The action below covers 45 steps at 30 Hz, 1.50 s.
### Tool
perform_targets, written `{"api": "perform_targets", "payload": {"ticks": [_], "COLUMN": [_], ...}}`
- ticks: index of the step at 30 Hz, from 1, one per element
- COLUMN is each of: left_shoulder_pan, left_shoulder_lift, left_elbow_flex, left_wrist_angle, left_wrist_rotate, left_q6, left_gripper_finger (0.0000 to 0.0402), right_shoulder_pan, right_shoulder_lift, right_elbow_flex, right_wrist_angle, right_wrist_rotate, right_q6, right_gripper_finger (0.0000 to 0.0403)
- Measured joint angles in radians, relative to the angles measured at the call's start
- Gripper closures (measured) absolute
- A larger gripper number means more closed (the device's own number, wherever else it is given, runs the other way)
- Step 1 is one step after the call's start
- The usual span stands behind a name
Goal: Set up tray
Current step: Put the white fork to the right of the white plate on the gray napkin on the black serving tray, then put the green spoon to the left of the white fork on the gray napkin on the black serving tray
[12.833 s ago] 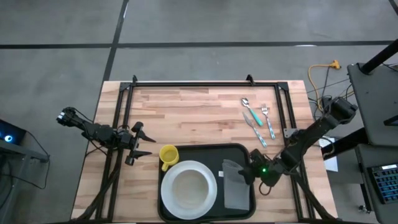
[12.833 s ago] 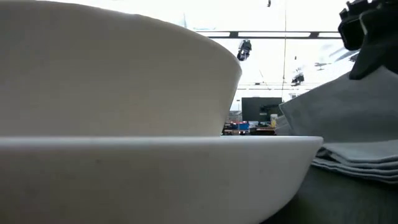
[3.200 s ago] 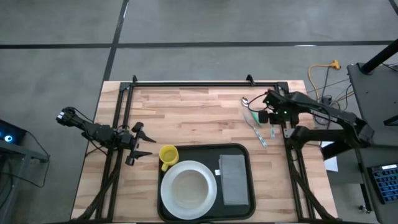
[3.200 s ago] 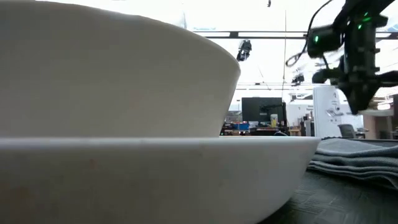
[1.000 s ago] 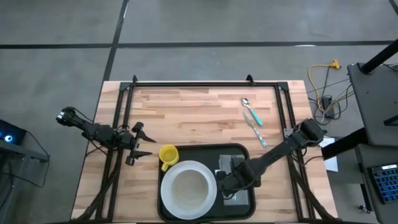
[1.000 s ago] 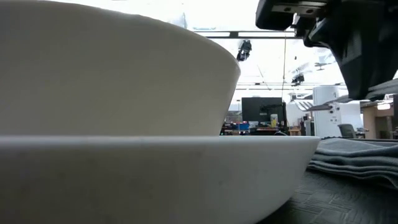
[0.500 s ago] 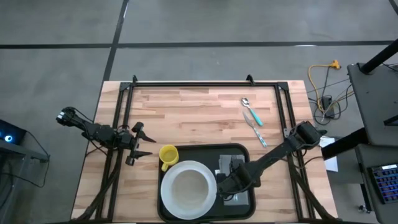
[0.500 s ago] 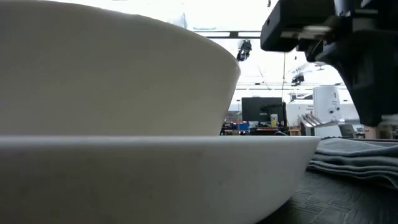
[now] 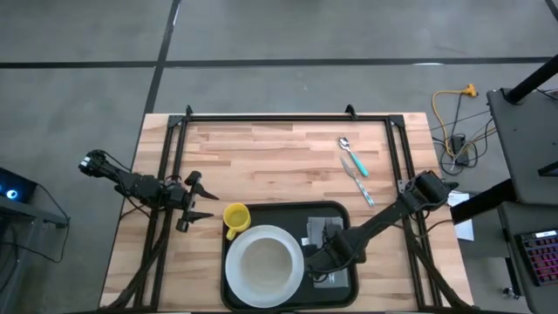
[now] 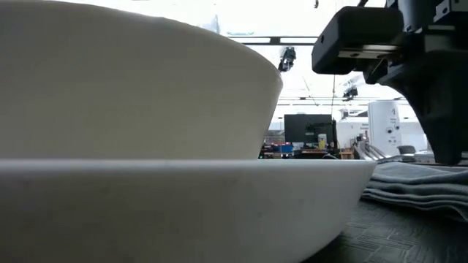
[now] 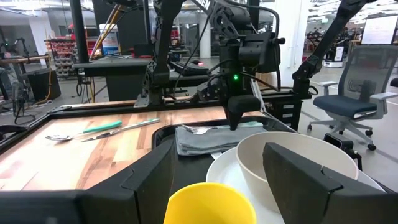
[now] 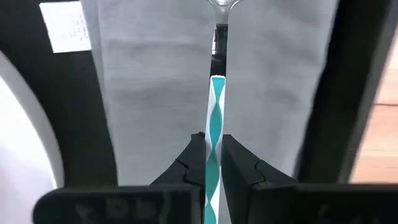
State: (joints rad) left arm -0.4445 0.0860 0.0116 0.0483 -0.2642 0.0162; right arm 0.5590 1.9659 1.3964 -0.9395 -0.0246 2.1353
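Tray [image 9: 261,215] at near edge of bench [image 9: 270,157], carrying plate [image 9: 240,279], bowl [image 9: 264,262], grey napkin [image 12: 161,93]. Right end effector [image 12: 213,155] over napkin, clenched on teal-handled fork [image 12: 214,106]. Left end effector [image 9: 193,201] released, beside yellow cup [image 9: 236,217]. Spoon [image 9: 343,142], knife [image 9: 359,181] on bench.

I am working in what is looking like a robotics lab or workshop: my butcher-block table [image 9: 261,157] is standing on a bare grey concrete floor [image 9: 261,35] inside a black metal frame [image 9: 288,116]. Beyond it, an office chair [image 11: 364,87], more black stands and shelving [image 11: 59,53] are filling a bright open hall, and a yellow cable [image 9: 455,105] is trailing nearby.
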Motion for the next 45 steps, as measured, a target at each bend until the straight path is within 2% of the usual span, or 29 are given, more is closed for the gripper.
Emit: {"api": "perform_targets", "payload": {"ticks": [12, 22, 45], "left_shoulder_pan": [0.0, 0.0, 0.0], "left_shoulder_lift": [0.0, 0.0, 0.0], "left_elbow_flex": [0.0, 0.0, 0.0], "left_wrist_angle": [0.0, 0.0, 0.0], "left_wrist_rotate": [0.0, 0.0, 0.0], "left_q6": [0.0, 0.0, 0.0], "left_gripper_finger": [0.0178, 0.0178, 0.0178], "right_shoulder_pan": [0.0, 0.0, -0.001], "right_shoulder_lift": [0.0, 0.0, -0.002], "right_elbow_flex": [-0.027, -0.028, -0.028], "right_wrist_angle": [0.039, 0.047, 0.05], "right_wrist_rotate": [-0.002, -0.003, -0.066], "right_q6": [0.012, 0.012, 0.005], "right_gripper_finger": [0.0385, 0.0369, 0.0279]}}
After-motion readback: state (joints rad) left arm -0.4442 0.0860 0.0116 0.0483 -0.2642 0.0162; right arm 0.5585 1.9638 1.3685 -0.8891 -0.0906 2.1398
